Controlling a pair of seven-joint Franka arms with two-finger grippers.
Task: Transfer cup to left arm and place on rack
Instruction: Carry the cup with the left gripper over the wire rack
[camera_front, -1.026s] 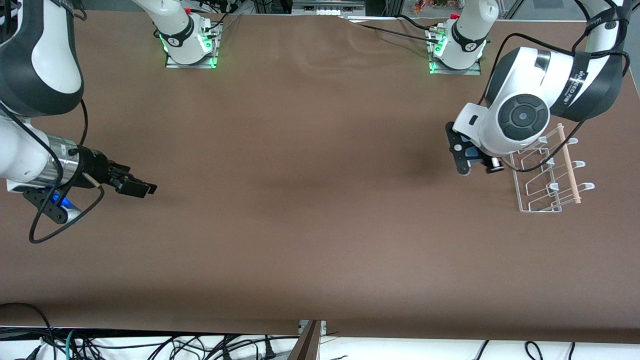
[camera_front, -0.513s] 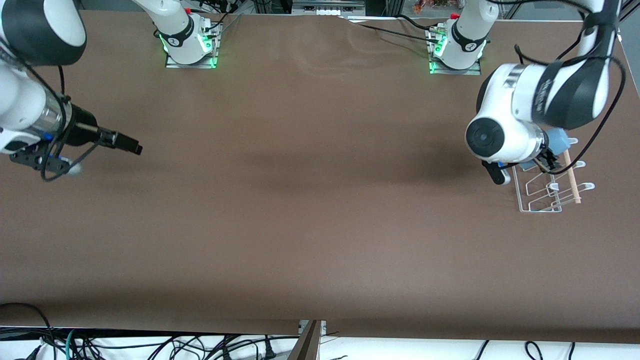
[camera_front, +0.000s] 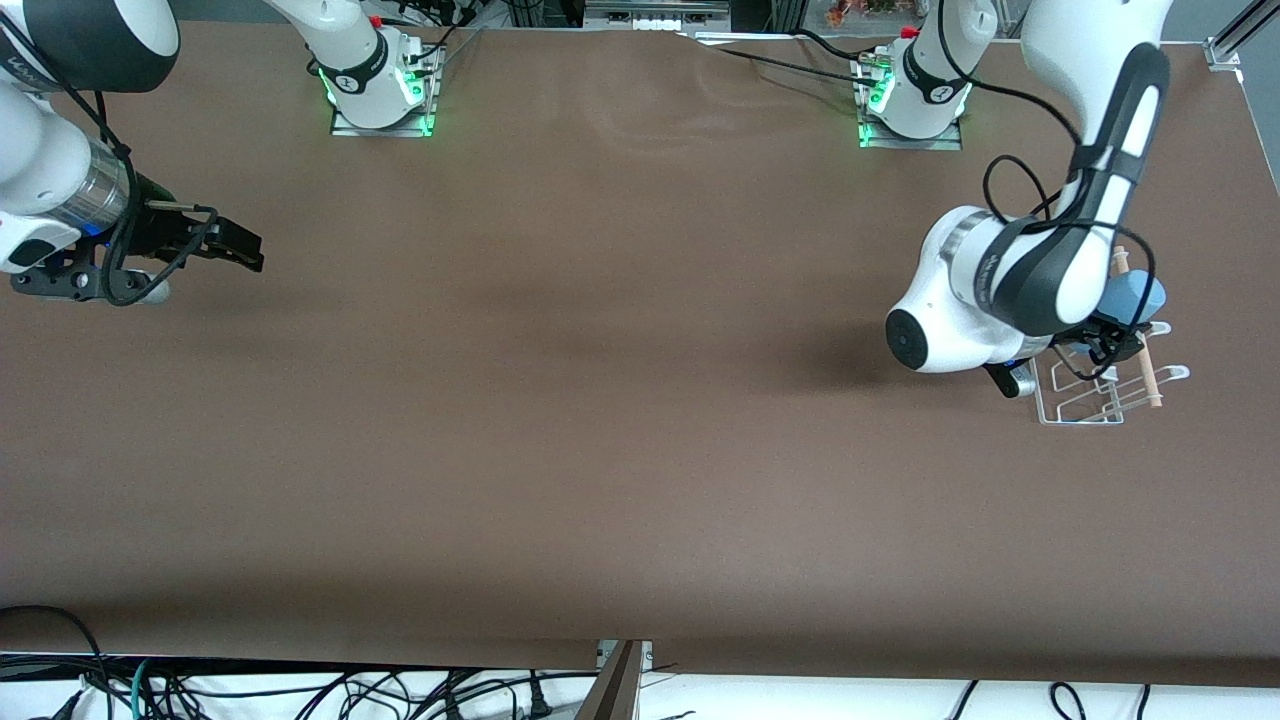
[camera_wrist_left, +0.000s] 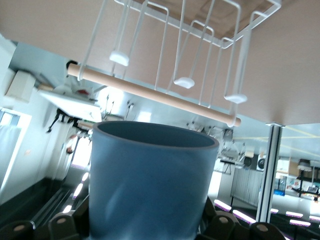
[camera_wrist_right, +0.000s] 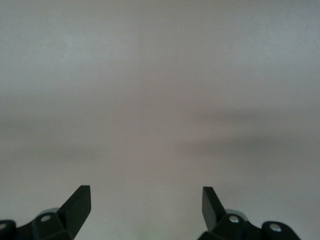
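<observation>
Light-blue cup (camera_front: 1133, 297) is clamped in the left gripper (camera_front: 1100, 335), held over the white wire rack (camera_front: 1085, 400) near the table's (camera_front: 640, 450) left-arm edge. Right gripper (camera_front: 245, 250) waits over the right-arm edge, jaws spread wide and empty.

No legible text, labels or numbers anywhere.

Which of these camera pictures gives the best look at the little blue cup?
The left wrist view: the blue cup fills it, held in the left gripper, its rim toward the wire rack. The front view shows only a sliver beside the arm. The right wrist view shows none.
</observation>
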